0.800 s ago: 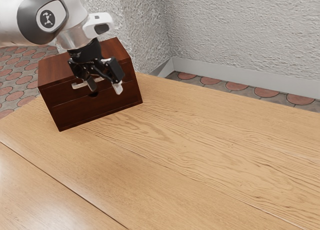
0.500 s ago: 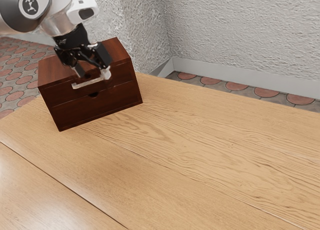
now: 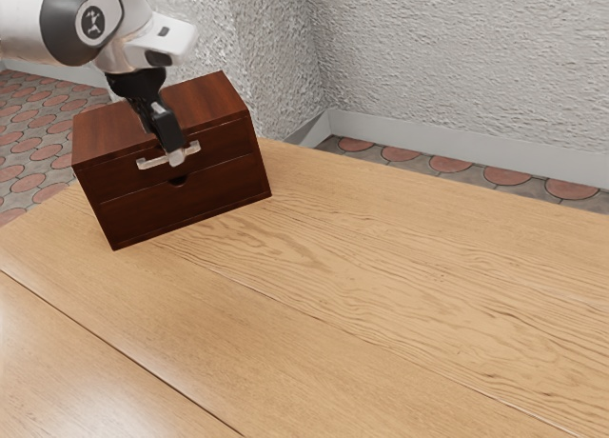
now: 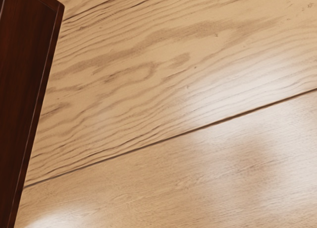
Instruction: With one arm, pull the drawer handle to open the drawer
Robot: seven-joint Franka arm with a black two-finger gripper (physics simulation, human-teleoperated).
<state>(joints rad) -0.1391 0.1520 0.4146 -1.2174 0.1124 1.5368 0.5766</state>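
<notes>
Currently:
1. Table [image 3: 400, 295]: the cabinet [image 3: 209, 97] at 10 o'clock may slide on it rather than open.
2. Drawer [image 3: 221, 143] looks closed and faces 7 o'clock.
3. Gripper [image 3: 173, 150] is at the handle [image 3: 152, 161]; can't tell if open or closed. A shallow hold could slip off.

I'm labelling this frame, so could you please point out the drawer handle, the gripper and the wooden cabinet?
drawer handle [image 3: 149, 161]: exterior view, a bare stretch of the pale bar.
gripper [image 3: 175, 152]: exterior view, its tip at the handle.
wooden cabinet [image 3: 190, 192]: exterior view, the lower front panel.
</notes>
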